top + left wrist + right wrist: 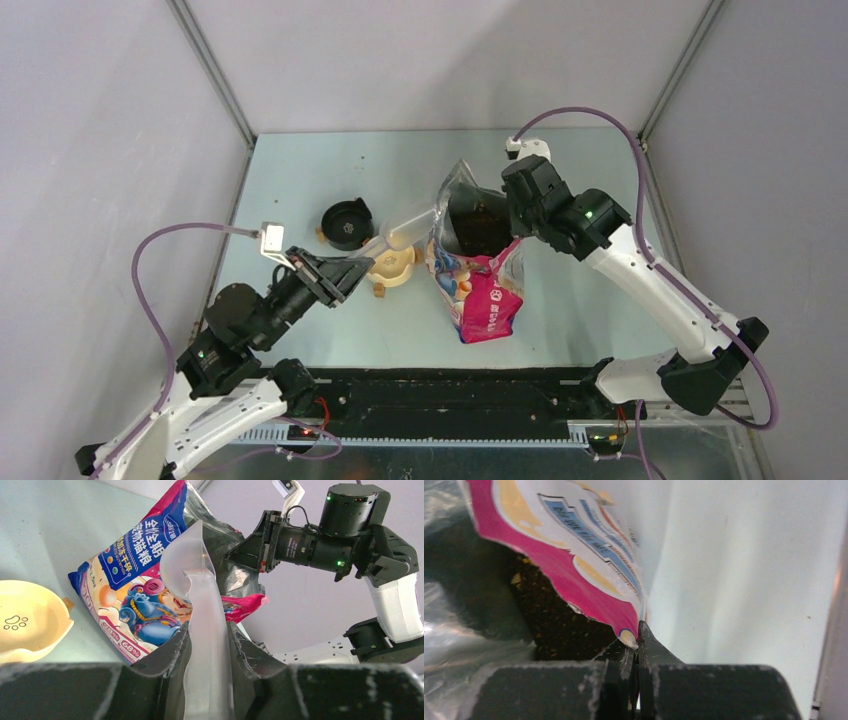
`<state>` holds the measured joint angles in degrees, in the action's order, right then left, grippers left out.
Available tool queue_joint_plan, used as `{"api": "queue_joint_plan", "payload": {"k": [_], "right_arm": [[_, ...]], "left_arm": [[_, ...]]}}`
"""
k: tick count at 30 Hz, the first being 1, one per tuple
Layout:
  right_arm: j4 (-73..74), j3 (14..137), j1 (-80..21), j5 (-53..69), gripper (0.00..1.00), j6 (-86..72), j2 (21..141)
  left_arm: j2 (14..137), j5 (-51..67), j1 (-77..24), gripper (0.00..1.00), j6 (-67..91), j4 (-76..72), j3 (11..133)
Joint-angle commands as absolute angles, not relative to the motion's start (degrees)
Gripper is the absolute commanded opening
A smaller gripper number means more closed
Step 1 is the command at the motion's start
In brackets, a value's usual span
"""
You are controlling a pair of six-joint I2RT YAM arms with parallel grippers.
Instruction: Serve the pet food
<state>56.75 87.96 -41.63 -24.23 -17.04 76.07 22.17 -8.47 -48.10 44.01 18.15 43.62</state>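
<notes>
The blue-and-pink cat bag stands mid-table, its mouth open upward. Dark pet food shows inside it, and close up in the right wrist view as brown kibble. My right gripper is shut on the right rim of the bag's mouth; its fingertips pinch the pink edge. My left gripper is shut on the handle of the clear plastic scoop, whose cup points at the bag's left side. In the left wrist view the handle runs between the fingers, with the cup against the bag.
A pale yellow paw-print bowl sits just left of the bag, below the scoop, and shows again as the yellow bowl in the left wrist view. A black bowl stands farther back left. Grey walls close off three sides of the table.
</notes>
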Motion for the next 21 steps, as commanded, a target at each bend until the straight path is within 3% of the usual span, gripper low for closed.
{"api": "queue_joint_plan", "payload": {"k": [1,7,12,21], "right_arm": [[54.00,89.44,-41.49,-41.17,0.00,-15.86,71.78],[53.26,92.18,-42.39,-47.65,0.00,-16.13,68.07],[53.09,96.83,-49.31,-52.45,0.00,-13.86,69.40],[53.66,95.71,-57.91,-42.25,0.00,-16.84,73.82]], "left_arm": [[21.57,-8.79,-47.92,0.00,42.86,15.21,43.11],[23.61,-8.55,-47.91,0.00,42.35,17.07,45.09],[24.81,-5.40,-47.92,0.00,42.81,14.19,44.09],[20.86,-6.62,-47.95,0.00,45.21,19.24,47.08]]}}
